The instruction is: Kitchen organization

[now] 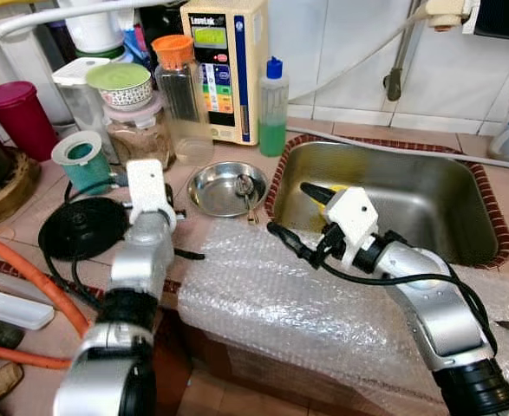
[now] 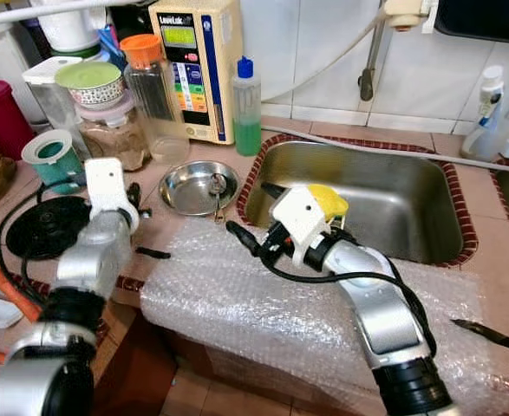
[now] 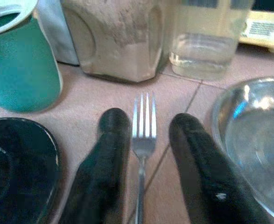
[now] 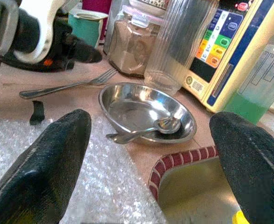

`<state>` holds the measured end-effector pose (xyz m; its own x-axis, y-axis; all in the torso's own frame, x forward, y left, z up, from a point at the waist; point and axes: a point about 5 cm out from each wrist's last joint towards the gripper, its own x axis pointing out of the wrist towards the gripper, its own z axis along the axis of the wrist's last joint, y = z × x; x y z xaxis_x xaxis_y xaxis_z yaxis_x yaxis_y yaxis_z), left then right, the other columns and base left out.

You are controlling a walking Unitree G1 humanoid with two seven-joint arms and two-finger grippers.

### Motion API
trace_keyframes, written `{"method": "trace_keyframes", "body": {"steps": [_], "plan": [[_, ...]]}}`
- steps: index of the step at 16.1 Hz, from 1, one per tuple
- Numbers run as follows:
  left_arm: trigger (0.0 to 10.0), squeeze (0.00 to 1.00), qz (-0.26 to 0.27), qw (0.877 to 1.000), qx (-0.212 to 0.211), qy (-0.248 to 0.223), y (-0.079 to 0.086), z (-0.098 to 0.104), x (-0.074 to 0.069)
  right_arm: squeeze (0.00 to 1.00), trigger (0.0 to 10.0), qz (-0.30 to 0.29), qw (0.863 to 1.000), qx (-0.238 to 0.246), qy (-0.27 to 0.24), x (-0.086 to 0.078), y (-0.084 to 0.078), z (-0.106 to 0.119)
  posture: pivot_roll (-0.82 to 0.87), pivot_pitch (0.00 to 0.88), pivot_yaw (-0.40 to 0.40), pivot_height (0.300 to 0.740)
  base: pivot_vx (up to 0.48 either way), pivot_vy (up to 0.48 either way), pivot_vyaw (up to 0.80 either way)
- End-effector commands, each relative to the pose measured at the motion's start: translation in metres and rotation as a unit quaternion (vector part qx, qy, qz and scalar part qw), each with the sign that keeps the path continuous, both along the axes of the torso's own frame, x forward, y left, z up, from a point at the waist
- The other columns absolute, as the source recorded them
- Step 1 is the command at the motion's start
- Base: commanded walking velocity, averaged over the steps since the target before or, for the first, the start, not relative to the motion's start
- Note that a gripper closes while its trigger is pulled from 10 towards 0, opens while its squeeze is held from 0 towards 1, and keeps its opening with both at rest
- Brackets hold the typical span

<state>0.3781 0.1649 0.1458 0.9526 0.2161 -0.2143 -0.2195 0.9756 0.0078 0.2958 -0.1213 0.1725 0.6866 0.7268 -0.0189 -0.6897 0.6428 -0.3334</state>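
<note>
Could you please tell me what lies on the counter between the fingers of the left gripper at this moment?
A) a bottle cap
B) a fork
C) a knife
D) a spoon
B. The left wrist view shows a fork lying on the tiled counter, tines pointing ahead, between the two black fingers of the left gripper, whose jaws stand open on either side without pinching it.

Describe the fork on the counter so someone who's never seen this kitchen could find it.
Start at the steel sink; just to its left sits a round steel bowl holding a spoon. The fork lies flat on the tiles beside that bowl, between the left gripper's fingers, the only loose cutlery outside the bowl.
</note>
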Motion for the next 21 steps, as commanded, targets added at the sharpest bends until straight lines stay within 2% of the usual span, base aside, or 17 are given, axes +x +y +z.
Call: {"method": "trace_keyframes", "body": {"steps": [1, 5, 6, 8, 11, 16, 18, 20, 21], "plan": [[10.0, 1.0, 0.008, 1.0, -0.005, -0.005, 0.005, 0.005, 0.005, 0.0, 10.0, 0.006, 1.0, 0.0, -0.008, -0.003, 0.002, 0.005, 0.0, 0.0, 0.087, 0.74, 0.0, 0.0, 0.0], [10.0, 1.0, 0.019, 1.0, -0.017, 0.009, 0.011, 0.008, 0.013, 0.0, 10.0, 0.004, 1.0, -0.001, -0.005, -0.006, 0.0, 0.004, -0.01, 0.002, 0.088, 0.74, 0.0, 0.0, 0.0], [10.0, 1.0, 0.012, 0.999, -0.039, 0.014, 0.01, 0.008, 0.016, 0.0, 10.0, 0.004, 1.0, -0.001, -0.004, -0.007, 0.0, 0.004, -0.01, 0.006, 0.087, 0.74, 0.0, 0.0, 0.0], [10.0, 1.0, 0.006, 0.998, -0.051, 0.024, 0.009, 0.007, 0.019, 0.0, 10.0, 0.003, 1.0, -0.002, -0.002, -0.008, 0.0, 0.004, -0.01, 0.007, 0.087, 0.74, 0.0, 0.0, 0.0], [10.0, 1.0, 0.007, 0.997, -0.074, 0.036, 0.009, 0.003, 0.02, 0.0, 10.0, 0.003, 1.0, -0.003, 0.0, -0.01, 0.0, 0.003, -0.02, 0.011, 0.091, 0.74, 0.0, 0.0, 0.0], [10.0, 1.0, 0.007, 0.996, -0.078, 0.045, 0.012, 0.001, 0.021, 0.0, 10.0, -0.001, 1.0, -0.006, 0.002, -0.011, -0.001, 0.002, -0.03, 0.01, 0.099, 0.74, 0.0, 0.0, 0.0], [10.0, 1.0, 0.007, 0.994, -0.089, 0.065, 0.014, -0.003, 0.02, 0.0, 10.0, -0.002, 1.0, -0.006, 0.001, -0.011, 0.0, 0.003, -0.03, 0.009, 0.101, 0.74, 0.0, 0.0, 0.0], [10.0, 1.0, -0.016, 0.99, -0.115, 0.082, 0.01, -0.009, 0.018, 0.0, 10.0, -0.002, 1.0, -0.005, 0.002, -0.012, 0.001, 0.002, -0.02, 0.009, 0.105, 0.74, 0.0, 0.0, 0.0], [10.0, 1.0, -0.015, 0.989, -0.11, 0.099, 0.011, -0.014, 0.016, 0.0, 10.0, -0.001, 1.0, -0.005, 0.002, -0.012, 0.001, 0.002, -0.02, 0.009, 0.107, 0.74, 0.0, 0.0, 0.0]]}}
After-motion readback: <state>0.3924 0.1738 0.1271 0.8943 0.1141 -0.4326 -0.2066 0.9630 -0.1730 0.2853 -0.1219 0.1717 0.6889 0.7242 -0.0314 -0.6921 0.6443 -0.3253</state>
